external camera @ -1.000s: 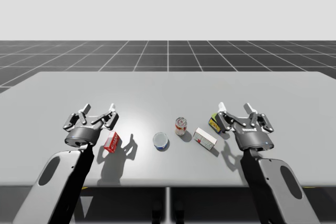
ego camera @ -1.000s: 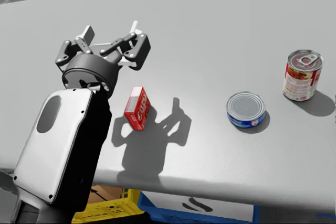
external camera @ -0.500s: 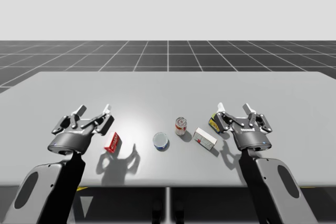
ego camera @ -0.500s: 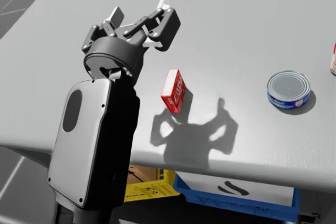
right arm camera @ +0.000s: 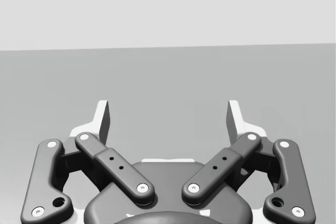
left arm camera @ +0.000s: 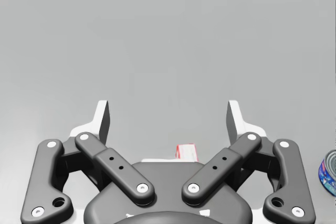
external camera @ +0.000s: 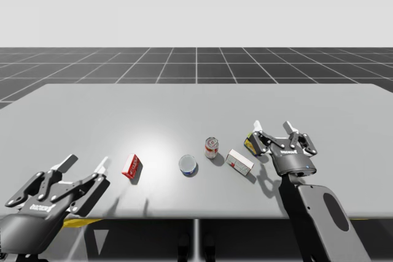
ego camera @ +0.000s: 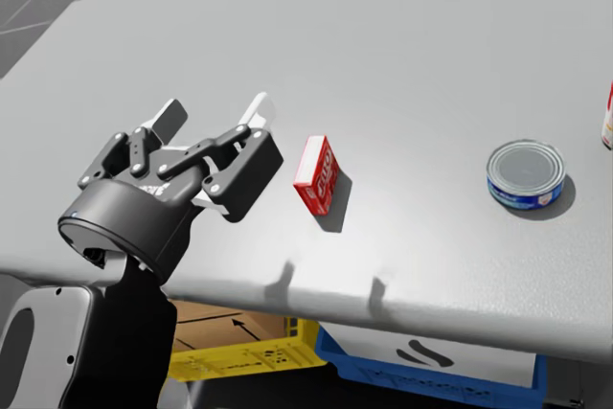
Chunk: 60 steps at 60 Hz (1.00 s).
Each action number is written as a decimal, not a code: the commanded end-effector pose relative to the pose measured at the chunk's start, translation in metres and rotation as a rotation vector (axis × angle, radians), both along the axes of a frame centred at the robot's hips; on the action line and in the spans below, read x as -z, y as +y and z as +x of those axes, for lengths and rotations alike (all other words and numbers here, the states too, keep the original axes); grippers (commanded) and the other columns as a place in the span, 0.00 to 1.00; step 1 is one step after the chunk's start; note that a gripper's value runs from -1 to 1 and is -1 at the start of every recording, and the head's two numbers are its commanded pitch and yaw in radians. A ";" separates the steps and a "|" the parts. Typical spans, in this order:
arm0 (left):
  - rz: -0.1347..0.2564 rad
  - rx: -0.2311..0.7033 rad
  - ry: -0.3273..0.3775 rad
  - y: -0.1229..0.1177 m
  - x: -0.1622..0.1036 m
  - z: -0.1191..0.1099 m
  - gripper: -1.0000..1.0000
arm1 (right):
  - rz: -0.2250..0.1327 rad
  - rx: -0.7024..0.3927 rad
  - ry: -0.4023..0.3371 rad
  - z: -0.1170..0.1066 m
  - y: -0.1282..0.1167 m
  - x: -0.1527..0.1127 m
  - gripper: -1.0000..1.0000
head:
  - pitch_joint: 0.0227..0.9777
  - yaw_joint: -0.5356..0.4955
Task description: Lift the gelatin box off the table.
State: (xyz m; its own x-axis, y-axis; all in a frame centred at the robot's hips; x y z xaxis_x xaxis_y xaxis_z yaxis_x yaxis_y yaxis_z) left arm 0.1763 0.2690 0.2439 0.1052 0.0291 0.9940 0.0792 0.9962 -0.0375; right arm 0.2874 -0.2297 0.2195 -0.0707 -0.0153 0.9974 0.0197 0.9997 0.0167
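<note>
Gelatin box is showing red, with a white edge strip and white print. Desk is reading plain light grey, no pattern. Flat can is showing a blue wall and a silver lid. Tall can is coming up red and white with a silver top. Long box is showing white with red marks. Small box is reading yellow and black. My left gripper and right gripper are both showing dark grey with white fingertips. Floor is rendering black with a pale grid. Crate is showing yellow, bin blue.
</note>
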 end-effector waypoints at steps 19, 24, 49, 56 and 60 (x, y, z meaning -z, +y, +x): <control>-0.001 0.007 0.158 -0.004 0.079 -0.039 0.00 | 0.004 0.001 -0.001 0.000 0.000 0.000 0.00 | 0.95 0.95; 0.005 -0.004 0.170 -0.009 0.090 -0.033 0.00 | 0.004 0.000 -0.001 0.000 0.000 0.000 0.00 | 0.95 0.95; 0.002 -0.032 0.177 -0.027 0.111 0.014 0.00 | 0.000 0.003 -0.007 0.000 -0.001 -0.001 0.00 | 0.94 0.94; 0.008 -0.047 0.183 -0.028 0.115 0.030 0.00 | 0.000 0.004 -0.007 0.000 -0.001 -0.001 0.00 | 0.94 0.93; 0.008 -0.060 0.183 -0.028 0.117 0.037 0.00 | -0.001 0.005 -0.008 0.000 -0.001 -0.001 0.00 | 0.94 0.93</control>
